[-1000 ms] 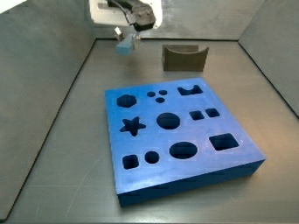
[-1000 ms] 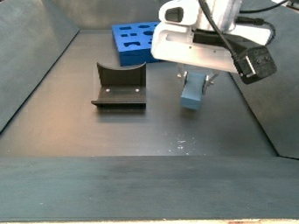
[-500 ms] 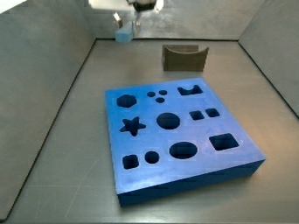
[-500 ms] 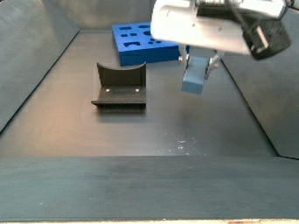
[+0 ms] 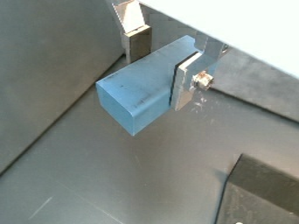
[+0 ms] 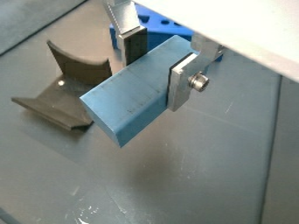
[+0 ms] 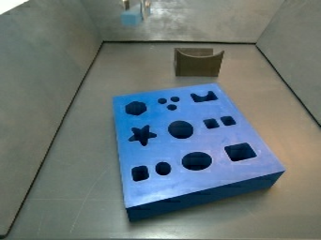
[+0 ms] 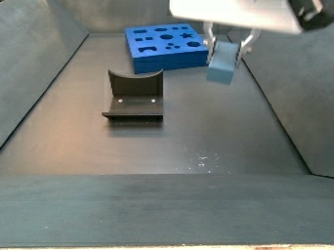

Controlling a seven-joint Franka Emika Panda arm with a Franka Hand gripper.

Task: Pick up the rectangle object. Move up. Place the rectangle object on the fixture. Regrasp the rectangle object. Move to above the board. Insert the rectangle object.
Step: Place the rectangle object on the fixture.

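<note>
Hovering high, end effector [image 6: 156,59] clamped on the rectangle object [image 6: 135,89], clear to reach fixture [image 8: 132,97] at 8 o'clock

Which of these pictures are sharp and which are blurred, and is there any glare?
In both wrist views the rectangle object between the gripper fingers is sharp. In a side view the gripper at the top edge is smeared; the board is crisp. In a side view, small glints mark the floor.
</note>
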